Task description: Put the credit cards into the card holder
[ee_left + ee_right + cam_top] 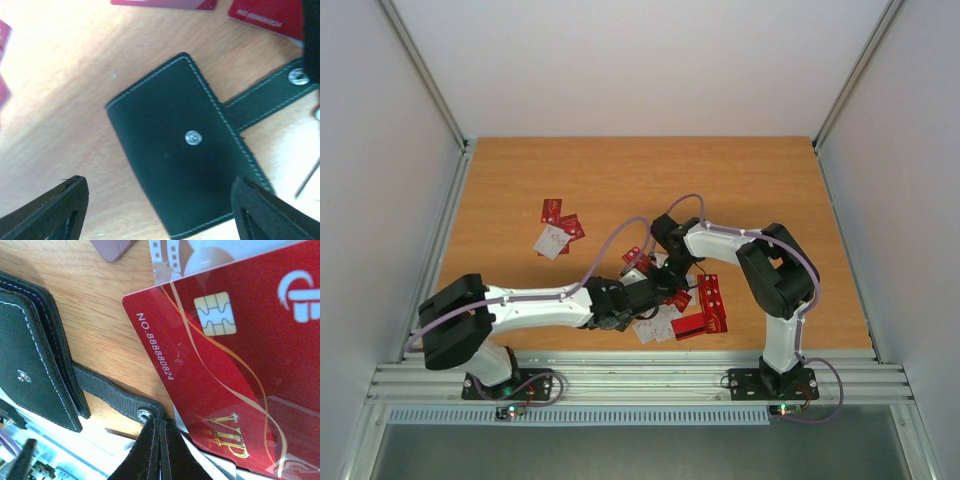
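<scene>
Reaching from 7 o'clock in the top view, the left arm lies low and almost level over the near table (620,180). The right arm rises from 5 o'clock, folds at a raised elbow and doubles back toward 9 o'clock, its wrist pitched down beside the left one. From above, both wrists cover the card holder, so it is hard to make out. Credit cards (558,228) lie loose at 10 o'clock of the wrists, and more red cards (708,305) at 3 o'clock.

The left wrist camera shows the card holder (170,145) closed, snap up, flat on the table. The left fingers (55,212) are spread wide and released, straddling it and gripping nothing. Its strap (265,95) runs toward 2 o'clock and ends under a dark blur. The right wrist camera shows what that blur is: the right fingers (160,450), clenched on the strap's tip just past its snap. A red VIP card (225,365) lies at 3 o'clock.
</scene>
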Controlling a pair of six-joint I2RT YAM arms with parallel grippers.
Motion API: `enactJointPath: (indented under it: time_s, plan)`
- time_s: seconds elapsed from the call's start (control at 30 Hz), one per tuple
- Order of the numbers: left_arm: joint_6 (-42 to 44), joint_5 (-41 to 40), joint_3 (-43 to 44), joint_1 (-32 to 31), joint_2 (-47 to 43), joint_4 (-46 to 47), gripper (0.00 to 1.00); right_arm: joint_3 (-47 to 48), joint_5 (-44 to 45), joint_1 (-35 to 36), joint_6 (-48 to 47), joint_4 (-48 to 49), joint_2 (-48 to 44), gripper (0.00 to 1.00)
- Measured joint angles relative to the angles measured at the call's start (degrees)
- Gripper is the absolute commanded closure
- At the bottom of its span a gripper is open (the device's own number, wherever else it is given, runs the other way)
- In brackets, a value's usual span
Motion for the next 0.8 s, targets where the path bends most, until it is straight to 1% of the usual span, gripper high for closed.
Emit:
enactJointPath:
  time_s: [0.13,0.23,0.3,0.47,0.53,0.63,0.8]
  plan:
    - [1.0,4.6,-2.8,0.0,-1.6,4.0,0.06,0.0,-0.1,0.0,-0.3,-0.5,0.0,0.99]
    - [0.5,6.6,-3.0,0.0,-0.3,5.0,0.01,0.0,-0.3,0.0,-0.3,-0.8,0.0,0.99]
    - [-0.2,7.4,-2.1,0.0,1.9,5.1,0.0,0.0,-0.5,0.0,-0.3,-1.0,0.0,0.99]
    - [-3.6,8.0,0.4,0.2,6.3,3.5,0.02,0.0,-0.8,-0.4,-0.5,-1.6,0.0,0.99]
    - [-4.7,8.0,1.7,0.3,7.3,2.0,0.05,-0.2,-0.9,-0.7,-0.5,-1.7,0.0,0.99]
    - [-6.1,7.5,2.6,0.3,8.2,1.1,0.13,-0.5,-1.2,-1.1,-0.7,-1.6,0.0,0.99]
    - [-8.1,6.9,2.3,1.1,8.0,1.3,0.15,-1.0,-2.3,-0.7,-2.1,-1.7,0.0,0.99]
